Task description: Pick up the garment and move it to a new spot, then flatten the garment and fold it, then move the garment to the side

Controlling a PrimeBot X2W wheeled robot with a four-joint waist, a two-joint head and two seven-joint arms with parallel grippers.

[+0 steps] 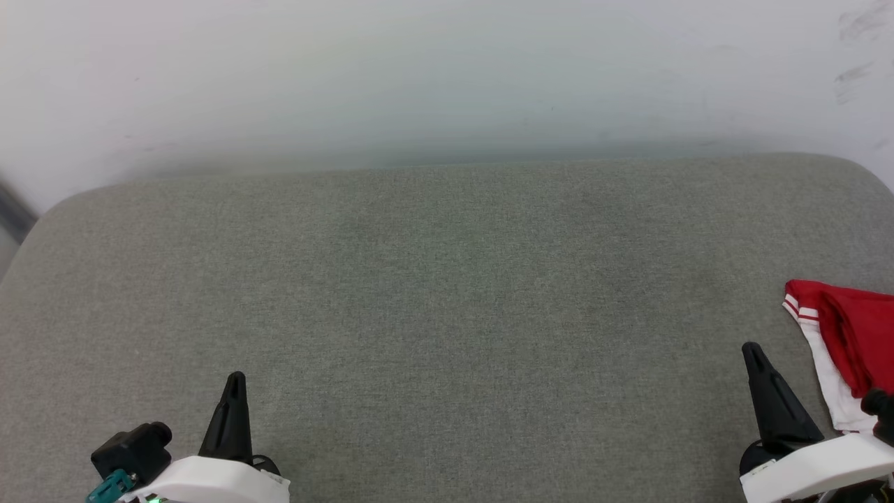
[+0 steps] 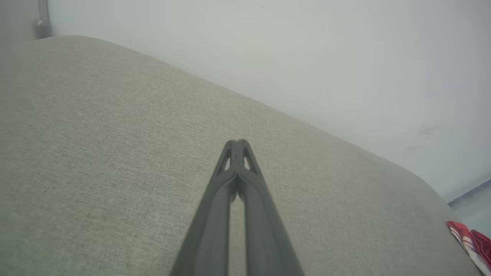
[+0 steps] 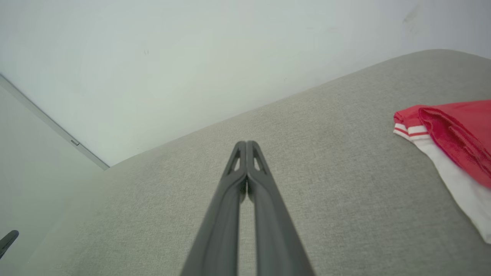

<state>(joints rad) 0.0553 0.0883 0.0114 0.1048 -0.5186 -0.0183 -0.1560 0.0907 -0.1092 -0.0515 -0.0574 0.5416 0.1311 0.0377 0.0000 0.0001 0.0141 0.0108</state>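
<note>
Grey cushion [image 1: 447,314], garment [image 1: 848,342] folded at its right edge, beside my right gripper [image 1: 756,360]. I judge it is either awaiting pickup or already set aside; a pickup needs reopened fingers. Both it and my left gripper [image 1: 236,385] are clenched, empty. No containers visible.

Grey fabric cushion [image 1: 447,300], rounded far corners, against pale scuffed wall [image 1: 419,77].

Head above, wrists low, shared cushion [image 1: 447,293]
</note>
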